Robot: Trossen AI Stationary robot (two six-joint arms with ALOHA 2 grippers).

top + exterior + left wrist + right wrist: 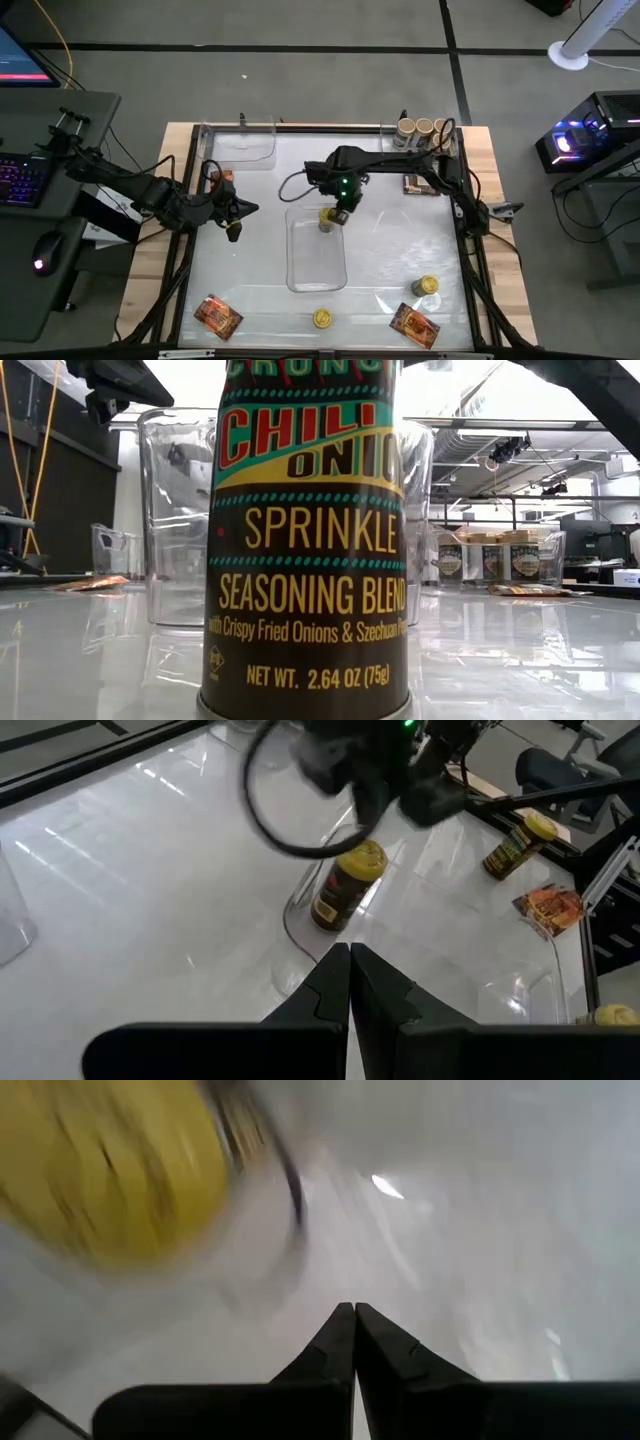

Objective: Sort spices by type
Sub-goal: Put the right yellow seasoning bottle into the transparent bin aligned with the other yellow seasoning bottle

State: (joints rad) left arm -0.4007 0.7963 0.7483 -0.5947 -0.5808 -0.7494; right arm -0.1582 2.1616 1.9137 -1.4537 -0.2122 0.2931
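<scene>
Two yellow-lid jars outstanding. The third stands at frame centre, inside the top edge of the clear tray. My right gripper sits beside it, fingers together, holding nothing; left gripper, centre-left, likewise closed. I'd open wide, centre on the next lid, descend squarely.

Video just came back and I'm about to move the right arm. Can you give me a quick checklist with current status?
1. Right gripper empty: ok, shut on nothing, close to the yellow-lidded jar.
2. Right fingers open for a grasp: not ok, shut.
3. That jar standing at the middle tray: ok.
4. Left gripper out of the way: ok, shut, empty, over the table's left side.
5. Beige-lidded jars grouped in the corner tray: ok.
6. Other yellow lids sorted: not ok, front jar and right-hand jar stand loose.
</scene>
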